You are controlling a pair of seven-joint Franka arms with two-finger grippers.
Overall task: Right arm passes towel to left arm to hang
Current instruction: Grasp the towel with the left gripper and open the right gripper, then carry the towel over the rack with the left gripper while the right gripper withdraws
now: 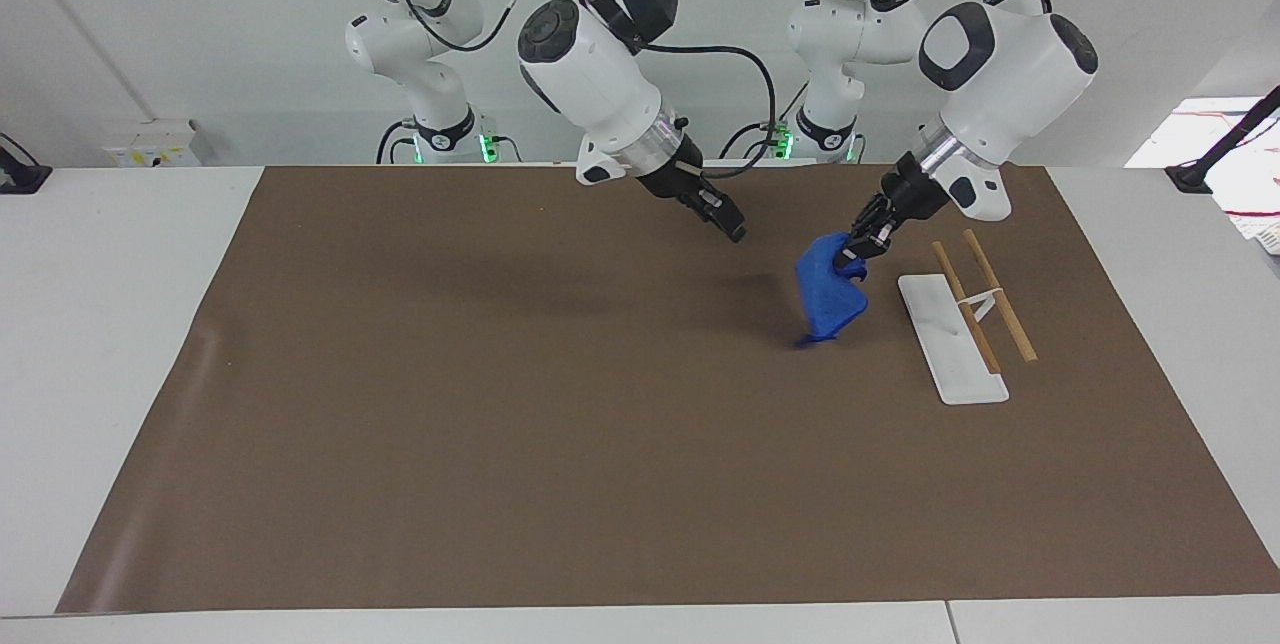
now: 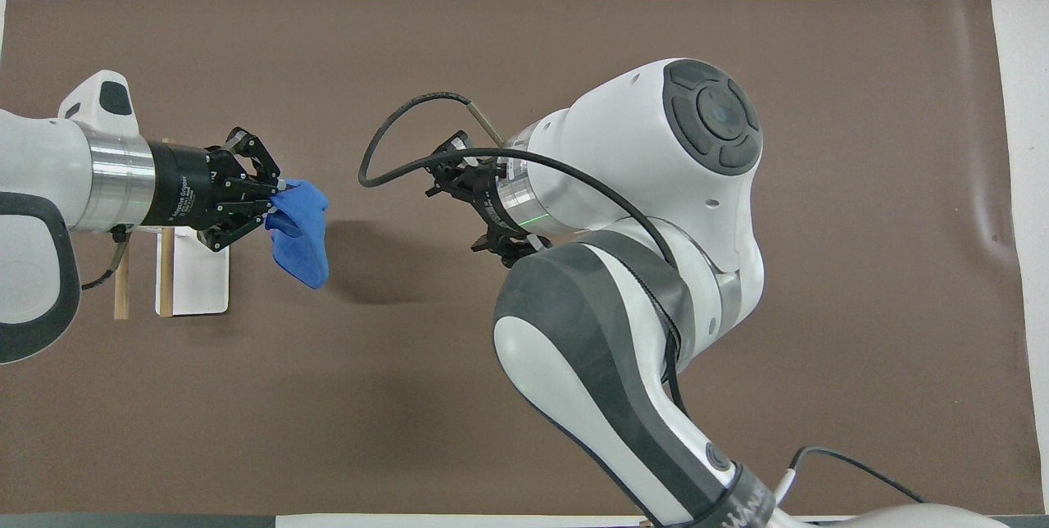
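Observation:
The blue towel [image 1: 829, 291] hangs in a bunch from my left gripper [image 1: 862, 242], which is shut on its top edge. It hangs over the brown mat beside the rack, its lower tip well above the mat. In the overhead view the towel [image 2: 301, 229] droops from the left gripper [image 2: 274, 202]. My right gripper [image 1: 731, 225] is empty and open, up over the mat toward the middle of the table, about one gripper-length from the towel. In the overhead view the right gripper [image 2: 459, 184] is partly crossed by its own cable.
A white base plate [image 1: 950, 349] with two wooden rods [image 1: 998, 296] across a small white stand lies at the left arm's end of the mat; in the overhead view the plate [image 2: 192, 278] shows under the left wrist. The brown mat [image 1: 500, 404] covers the table. The bases of my two arms stand at the back.

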